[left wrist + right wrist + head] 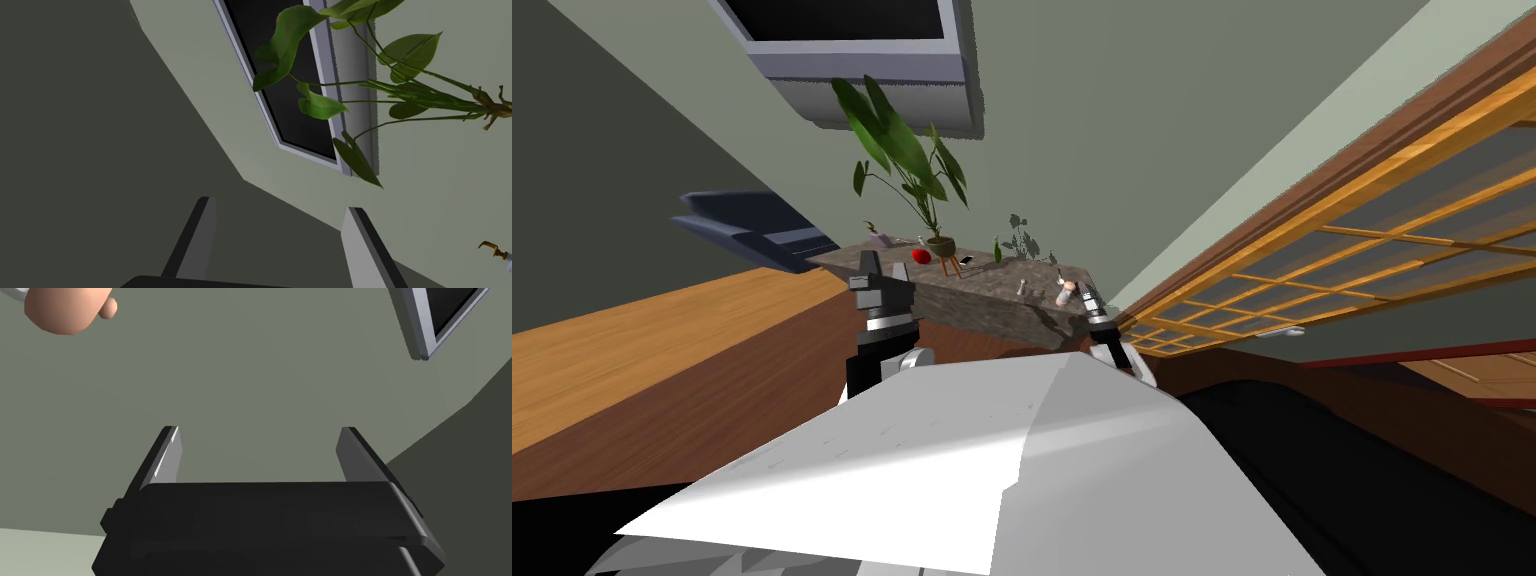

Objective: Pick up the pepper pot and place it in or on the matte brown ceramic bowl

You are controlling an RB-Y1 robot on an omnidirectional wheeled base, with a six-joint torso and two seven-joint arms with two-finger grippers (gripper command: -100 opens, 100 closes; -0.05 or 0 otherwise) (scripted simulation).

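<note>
Hovering at the right end of a stone-topped table (pixel 982 292), the right gripper (pixel 1086 298) sits at about 1 o'clock from my chest. Its two fingers (pixel 167 453) stand wide apart, roughly a third of the wrist view's width, with bare green-grey wall between them. It has hold of nothing.

The pepper pot (pixel 1065 291) is a small white body under a rounded pinkish-brown top. It is on the table's right end, just beside that gripper at its 9 o'clock in the head view. I cannot tell whether the two touch. In the right wrist view the pot's rounded top lies beyond the fingertips and out past one blade's side, not between the blades.

The left gripper (pixel 869 263) is raised at about 11 o'clock from my chest, over the table's left near edge and well apart from the pot. Its blades (pixel 197 240) are also spread wide and empty. Beyond them are the broad green leaves of a potted plant (pixel 912 170).

That plant stands in a dark pot on small wooden legs at the table's near side, near 12 o'clock. A red round thing (pixel 921 256) sits just beside the pot at its 9 o'clock. A small dark flat thing (pixel 967 260) and a green bottle (pixel 998 250) lie toward its 3 o'clock. A small pale item (pixel 1022 287) stands between the bottle and the pepper pot.

A wooden lattice screen (pixel 1312 270) runs off at 3 o'clock, and a wood floor (pixel 662 380) spreads at 9 o'clock.
</note>
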